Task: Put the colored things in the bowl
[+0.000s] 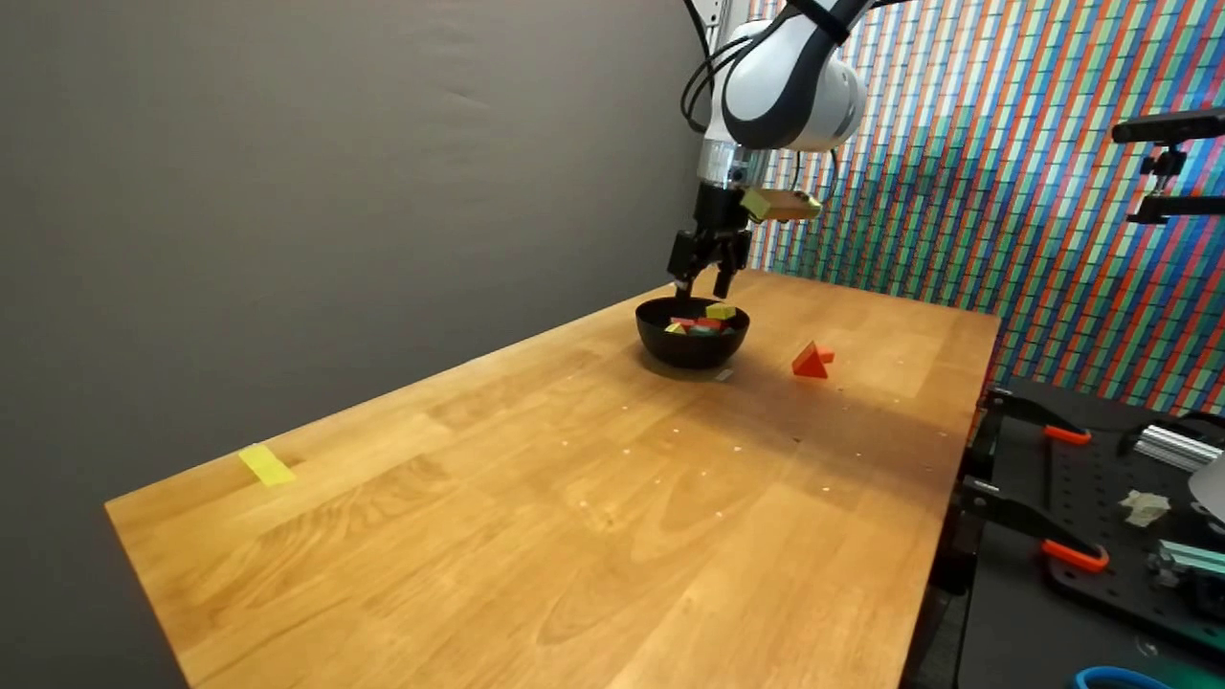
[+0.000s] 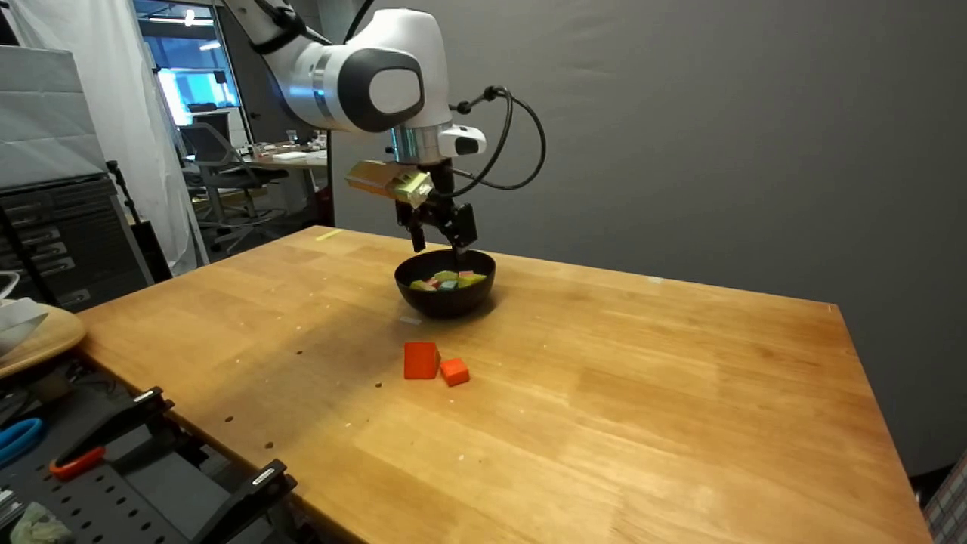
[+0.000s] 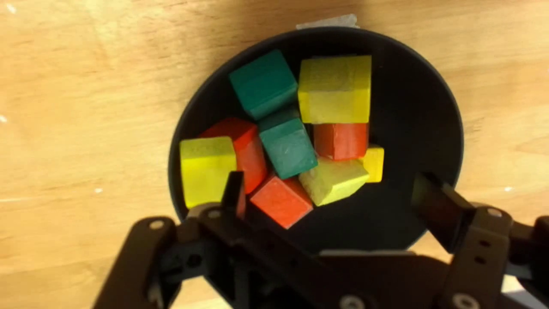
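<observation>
Bowl (image 1: 691, 354): holding yellow, red and teal blocks (image 3: 288, 148)
Gripper (image 2: 439, 248): spread wide above bowl
Orange-red pieces (image 2: 421, 360): on table (image 2: 642, 453), nearer than bowl in an exterior view

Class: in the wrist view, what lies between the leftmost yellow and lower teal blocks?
A red block lies between the yellow block and the teal block, shown in the wrist view.

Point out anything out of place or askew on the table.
The larger red-orange block and smaller red-orange block lie on the table outside the black bowl, while other blocks sit inside: probably just not collected yet. The black bowl stands upright.
</observation>
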